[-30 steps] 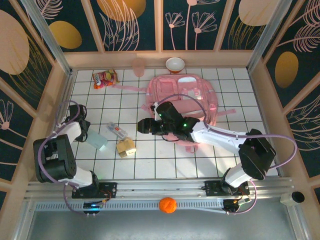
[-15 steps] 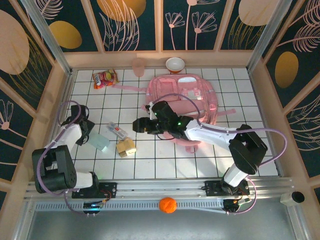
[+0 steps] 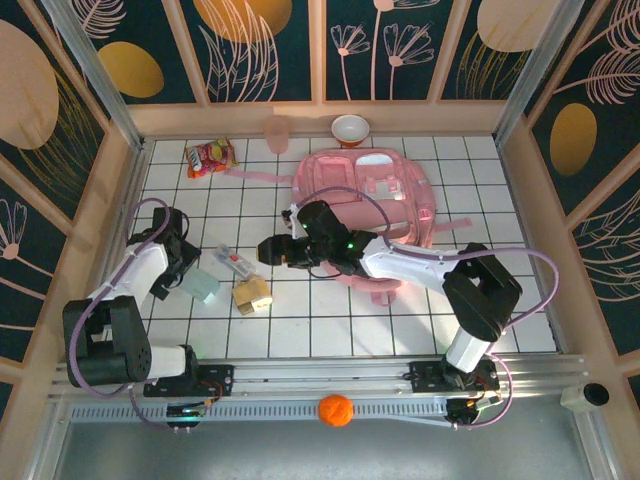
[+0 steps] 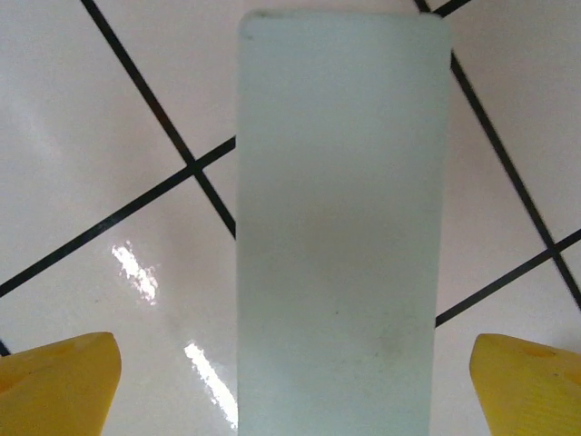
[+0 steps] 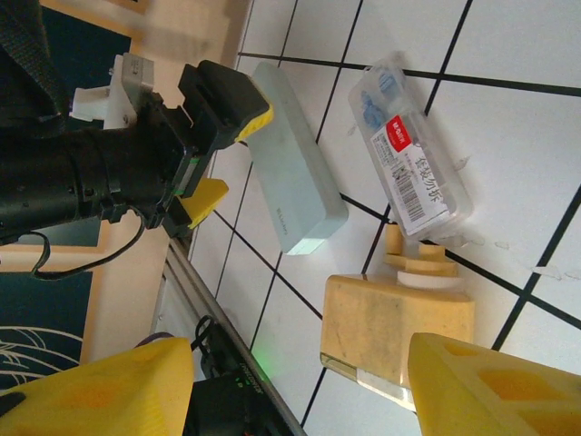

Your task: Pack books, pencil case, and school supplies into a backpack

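The pale teal block of the school supplies lies flat on the white tiles, with my left gripper open around its near end and both yellow fingertips clear of its sides. From above, the left gripper sits at the teal block. The tan and yellow block lies just ahead of my part-open right gripper, beside the translucent pencil case. My right gripper hovers left of the pink backpack, near the pencil case. The books are out of view.
A red-and-yellow snack packet, a pink cup and a bowl stand along the back wall. Wooden side walls close in the tiled floor. An orange ball rests on the front rail.
My left gripper's jaws have spread wide around the teal block, which stays on the tiles. My right arm has reached further left, toward the pencil case and the tan block.
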